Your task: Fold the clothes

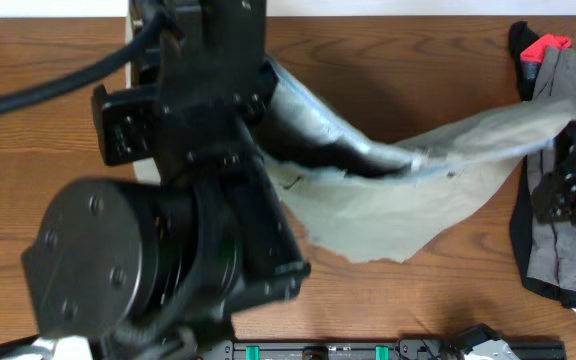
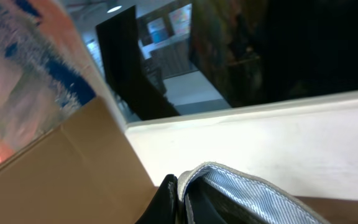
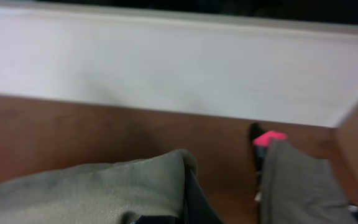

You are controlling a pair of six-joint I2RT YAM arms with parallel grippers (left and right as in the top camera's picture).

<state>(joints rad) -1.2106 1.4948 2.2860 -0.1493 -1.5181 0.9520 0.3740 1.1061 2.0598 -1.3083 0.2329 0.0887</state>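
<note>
Looming closest, the black left arm (image 1: 168,230) blocks much. The left gripper (image 2: 178,202) pinches the pale-blue waistband (image 2: 253,196) of the khaki shorts (image 1: 398,200). The right gripper (image 1: 566,185) pinches their far end, over the wooden table (image 1: 28,140).

The setting reads as a robotics lab or research workroom. A brown wood-grain table (image 1: 418,300) carries a bulky black jointed robot arm (image 1: 168,230) with a thick black cable (image 1: 58,75) at ten o'clock, and a black mounting rail with green clips (image 1: 308,350) runs along its six o'clock edge. In the left wrist view a brown cardboard panel (image 2: 61,168) stands at eight o'clock, a low white wall (image 2: 260,143) borders the table, and beyond it, at twelve o'clock, a room shows ceiling lamps (image 2: 114,9) and colourful wall posters (image 2: 180,17).
</note>
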